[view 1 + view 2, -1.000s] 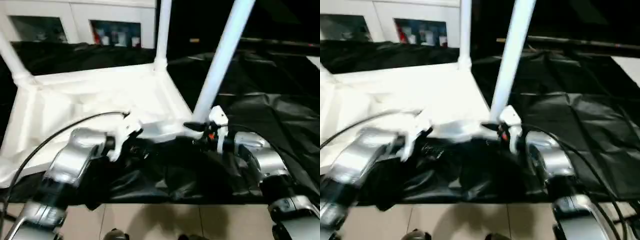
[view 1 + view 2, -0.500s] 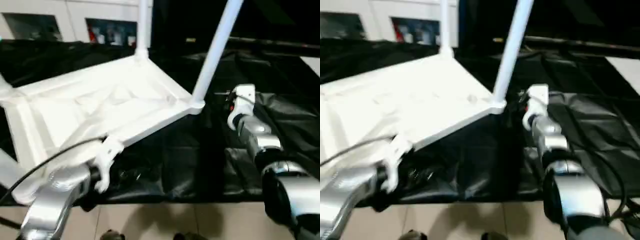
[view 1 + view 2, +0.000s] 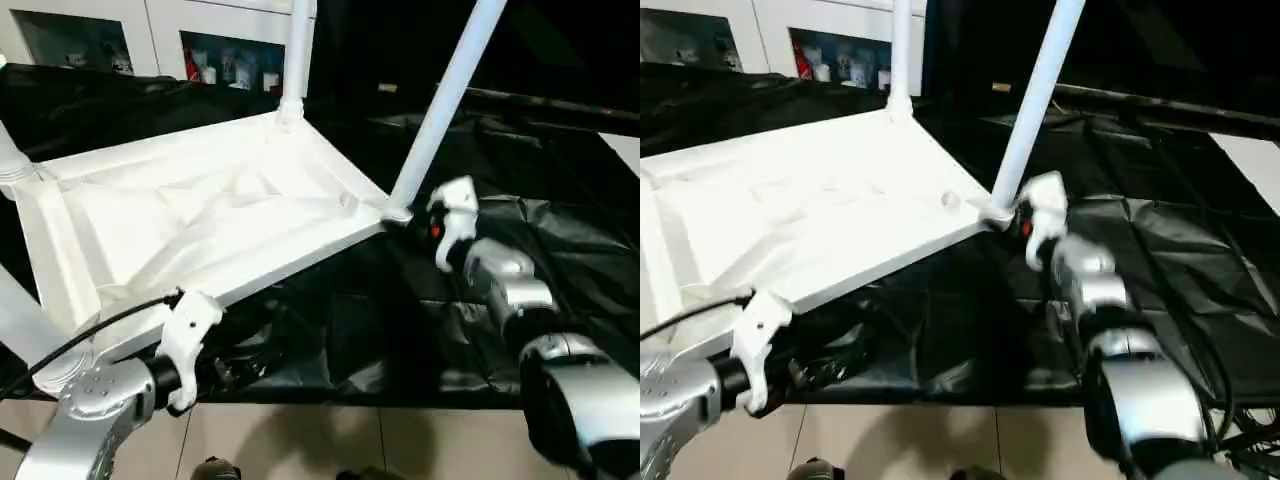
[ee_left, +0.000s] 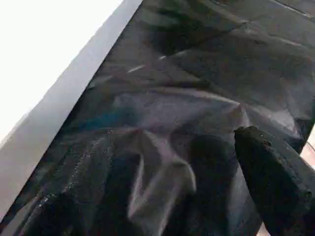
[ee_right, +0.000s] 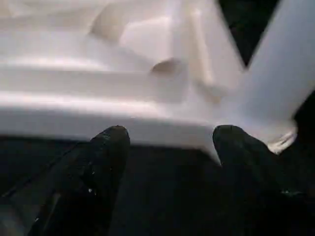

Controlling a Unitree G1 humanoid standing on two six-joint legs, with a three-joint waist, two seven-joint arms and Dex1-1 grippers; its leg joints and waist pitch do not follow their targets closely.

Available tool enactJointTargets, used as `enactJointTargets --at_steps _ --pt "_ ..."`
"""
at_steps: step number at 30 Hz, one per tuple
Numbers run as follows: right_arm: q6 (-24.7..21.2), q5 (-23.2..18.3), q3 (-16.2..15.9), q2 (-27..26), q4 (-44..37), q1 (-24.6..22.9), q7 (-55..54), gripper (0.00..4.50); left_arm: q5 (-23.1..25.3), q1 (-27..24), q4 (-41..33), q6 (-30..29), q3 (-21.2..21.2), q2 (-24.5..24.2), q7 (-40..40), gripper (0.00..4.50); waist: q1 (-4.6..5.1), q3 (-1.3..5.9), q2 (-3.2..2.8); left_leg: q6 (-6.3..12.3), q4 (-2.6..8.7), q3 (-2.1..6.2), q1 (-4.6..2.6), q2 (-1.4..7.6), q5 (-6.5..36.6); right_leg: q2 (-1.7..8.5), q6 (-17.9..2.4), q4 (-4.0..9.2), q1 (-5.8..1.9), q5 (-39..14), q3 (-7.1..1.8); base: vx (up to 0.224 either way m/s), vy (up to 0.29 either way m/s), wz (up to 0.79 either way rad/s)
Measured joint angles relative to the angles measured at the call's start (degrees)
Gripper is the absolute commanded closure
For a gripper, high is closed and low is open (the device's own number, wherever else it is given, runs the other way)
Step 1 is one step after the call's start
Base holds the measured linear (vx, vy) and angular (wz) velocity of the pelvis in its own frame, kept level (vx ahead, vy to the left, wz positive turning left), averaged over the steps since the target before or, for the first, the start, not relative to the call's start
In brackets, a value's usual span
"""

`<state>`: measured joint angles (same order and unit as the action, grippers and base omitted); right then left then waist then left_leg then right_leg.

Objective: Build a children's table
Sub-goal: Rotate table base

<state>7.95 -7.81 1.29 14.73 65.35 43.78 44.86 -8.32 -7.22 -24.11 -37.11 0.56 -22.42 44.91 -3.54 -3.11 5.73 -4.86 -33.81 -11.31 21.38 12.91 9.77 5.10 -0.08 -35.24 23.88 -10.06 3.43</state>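
Note:
The children's table lies upside down and tilted on the black cloth, ribbed underside up. Its white legs stand in the corner sockets: one at the back, one at the near right corner, and two at the left. My right gripper is open just short of the near right corner, with one finger on each side and nothing between them. My left gripper hangs low in front of the tabletop's near edge. It is open and holds nothing, and one black finger shows over the cloth.
Crumpled black cloth covers the work surface and drops to a tiled floor at the near edge. A white cabinet with glass doors stands at the back. A black cable runs along my left forearm.
My left gripper has pulled back from the tabletop's near edge and opened wider. The tabletop has swung and its near right corner has moved toward the back. My right gripper moved off, then returned to that corner.

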Motion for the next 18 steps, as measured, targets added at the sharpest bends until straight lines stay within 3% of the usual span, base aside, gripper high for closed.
enactJointTargets --at_steps 4,10,12,15,18 --pt "0.82 -0.69 0.63 -1.67 0.10 1.05 1.97 1.42 0.05 0.23 0.07 0.05 -0.28 0.00 -1.84 0.06 0.48 0.00 0.01 -0.01 0.01 0.14 -0.09 0.02 0.00 -0.03 0.10 -0.09 0.05 0.04 0.10 0.000 0.000 0.00" --pt "1.64 -0.98 0.62 -7.43 2.40 7.52 1.00 1.42 -0.01 -2.83 -1.80 -0.66 0.82 -1.45 -3.02 0.06 0.45 0.00 0.37 -0.03 0.03 0.46 -0.13 0.06 -0.01 -0.06 0.09 -0.23 0.10 0.05 0.29 0.000 0.000 0.00" --pt "1.80 -0.86 0.87 -8.29 3.46 9.25 -1.34 1.42 -0.18 -4.43 -3.71 -1.43 1.41 -2.07 -3.41 0.06 -0.19 0.00 0.73 -0.04 0.06 0.53 -0.11 0.06 -0.01 -0.05 0.09 -0.23 0.10 0.05 0.28 0.000 0.000 0.00" --pt "2.28 -0.63 2.40 -10.02 6.07 12.64 -7.62 1.42 -0.75 -7.76 -6.75 -2.61 3.33 -2.53 -4.29 0.06 -1.15 -0.14 1.95 -0.05 0.03 0.50 -0.07 0.05 -0.02 -0.03 0.06 -0.24 0.11 0.06 0.26 0.000 0.000 0.00" --pt "2.74 -0.59 4.33 -9.89 7.83 16.26 -16.68 1.42 -0.99 -12.33 -10.78 -3.84 6.11 -3.12 -5.42 0.06 -1.81 -0.13 2.78 -0.07 0.02 0.51 -0.03 0.03 -0.02 -0.03 0.10 -0.08 0.07 0.03 0.25 0.000 0.000 0.00"
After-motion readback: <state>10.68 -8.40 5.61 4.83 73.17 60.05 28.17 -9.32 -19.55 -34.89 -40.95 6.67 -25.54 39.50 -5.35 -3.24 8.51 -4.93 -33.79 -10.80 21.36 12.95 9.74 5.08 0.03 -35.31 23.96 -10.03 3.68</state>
